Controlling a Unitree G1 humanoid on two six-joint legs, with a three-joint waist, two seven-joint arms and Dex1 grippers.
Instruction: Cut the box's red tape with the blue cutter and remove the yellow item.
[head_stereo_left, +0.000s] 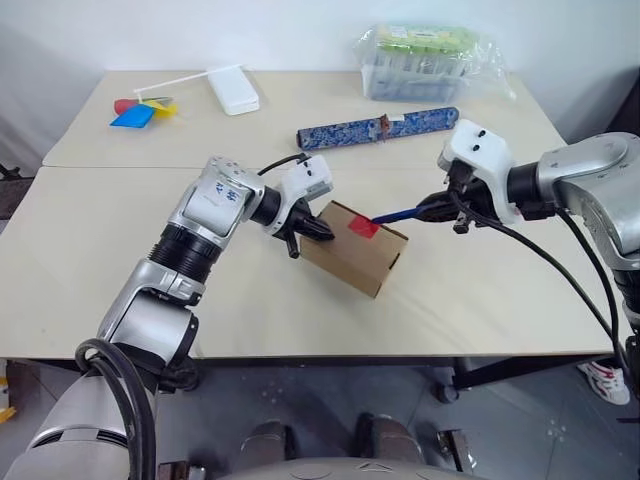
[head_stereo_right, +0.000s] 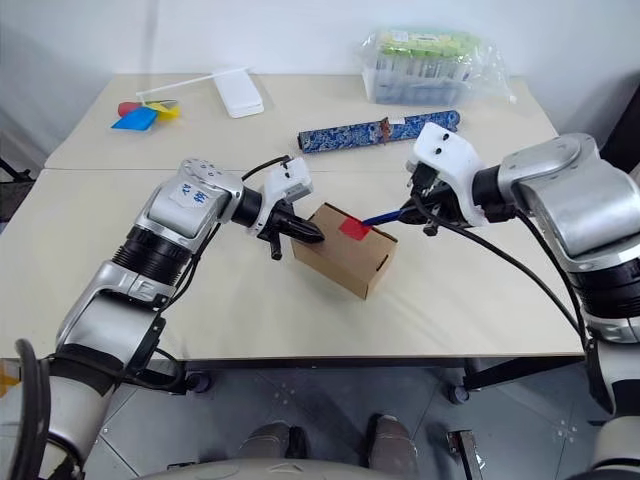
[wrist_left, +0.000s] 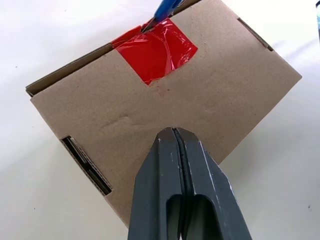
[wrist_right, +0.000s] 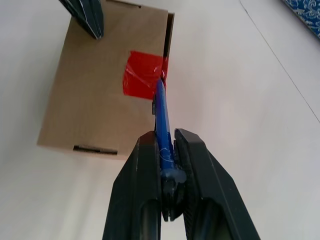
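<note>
Red tape: a small bright red square (wrist_left: 154, 50) on the box's top face, straddling the flap seam; its film looks wrinkled at the seam edge.
Blue cutter: slim dark-blue tool (wrist_right: 163, 125), its tip touching the tape's edge at the seam.
Right gripper: (wrist_right: 167, 150) both black fingers clamped on the cutter's shaft, reaching in from the box's 3 o'clock side in the head views.
Box: small brown cardboard carton (head_stereo_left: 352, 247), flaps closed, near the table's middle, sitting skewed to the table edge.
Left gripper: (wrist_left: 176, 134) fingers pressed fully together with nothing between them, tips resting on the box top at its 9 o'clock end, well apart from the tape.
Table: pale wooden top (head_stereo_left: 90, 260) made of two joined boards.
Blue patterned roll: (head_stereo_left: 378, 128) lies at 12 o'clock from the box, apart from it.
Clear plastic tub: (head_stereo_left: 420, 62) green contents, wrapped in film, at about 1 o'clock, far edge.
White flat case: (head_stereo_left: 233, 90) at 11 o'clock.
Coloured scraps: (head_stereo_left: 140, 108) red, blue, yellow, at 10 o'clock, far corner.
</note>
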